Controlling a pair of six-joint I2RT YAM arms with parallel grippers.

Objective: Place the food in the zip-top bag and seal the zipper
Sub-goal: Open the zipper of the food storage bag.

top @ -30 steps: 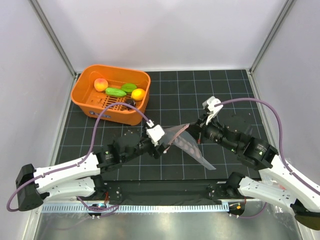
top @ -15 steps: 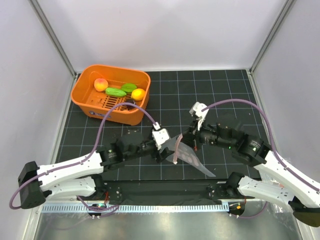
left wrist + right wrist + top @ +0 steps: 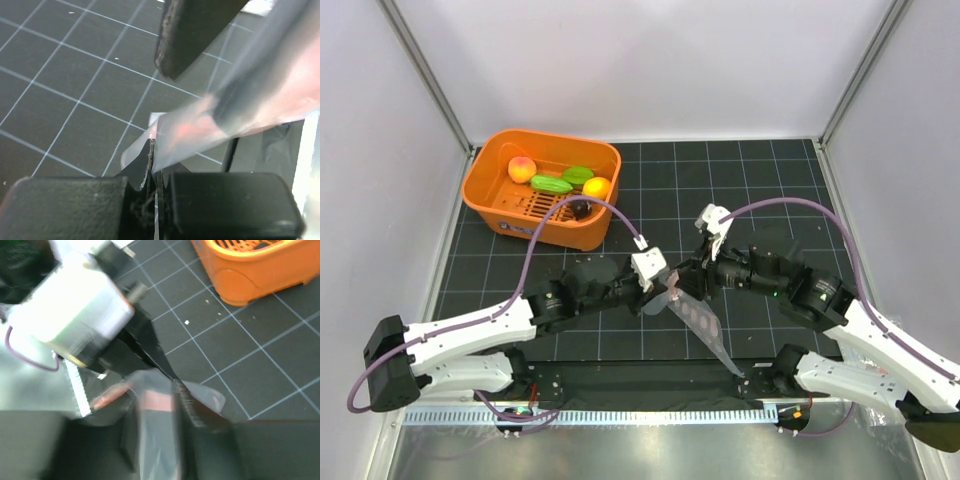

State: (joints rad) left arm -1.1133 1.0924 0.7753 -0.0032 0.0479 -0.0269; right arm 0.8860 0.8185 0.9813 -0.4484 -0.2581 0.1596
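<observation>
Bag (image 3: 700,320) edge pinched in left jaws, basket (image 3: 545,232) well apart.

Five foods (image 3: 551,185), one bag (image 3: 697,312), one basket (image 3: 483,170)

The counter (image 3: 780,180) is covered by a black mat ruled with a thin white grid. Plain pale walls close it in at the back (image 3: 650,60), the left (image 3: 370,150) and the right (image 3: 910,130), joined at the corners by slanting grey metal posts (image 3: 425,70). Along the near edge runs a white slotted strip (image 3: 650,415), then a brushed metal sheet (image 3: 650,455). The light is even and soft.
</observation>
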